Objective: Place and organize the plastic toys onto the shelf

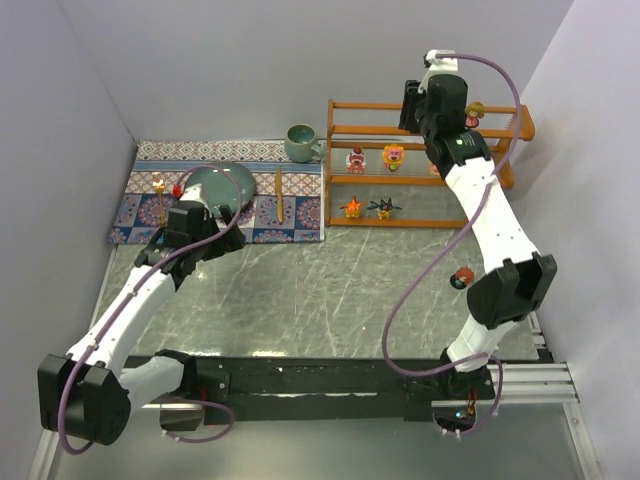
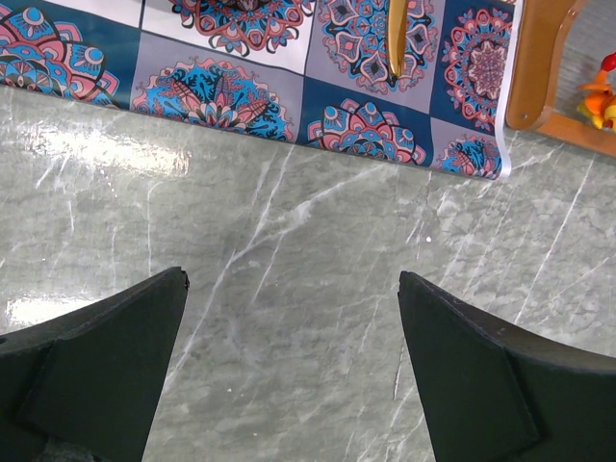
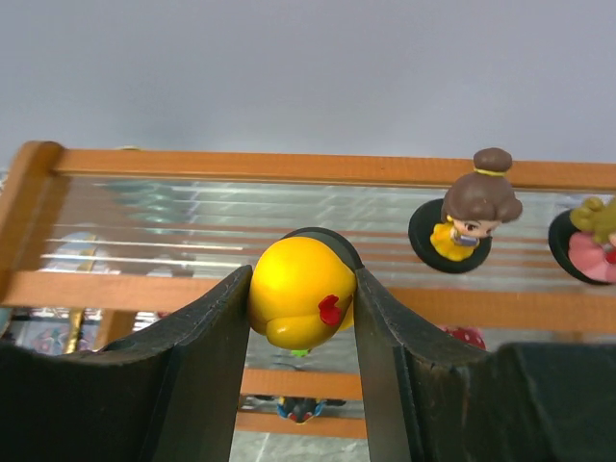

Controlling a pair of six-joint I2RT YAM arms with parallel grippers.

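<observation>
My right gripper [image 3: 303,298] is shut on a yellow round-headed toy [image 3: 294,284] with a dark base, just over the top tier of the wooden shelf [image 3: 241,164]. A brown-haired figure [image 3: 474,217] and a pink one [image 3: 589,245] stand on that tier to the right. From above, a pink bear [image 1: 355,160] and a yellow-orange toy [image 1: 394,156] sit on the middle tier of the shelf [image 1: 380,105]. An orange spiky toy [image 1: 352,207] and a dark one [image 1: 384,208] sit on the bottom tier. My left gripper [image 2: 294,279] is open and empty above the bare marble.
A patterned mat [image 1: 150,150] at the back left carries a teal plate [image 1: 220,182] and two gold utensils [image 1: 162,184]. A teal mug [image 1: 300,142] stands beside the shelf. One small dark-and-red toy [image 1: 461,278] lies on the table by my right arm.
</observation>
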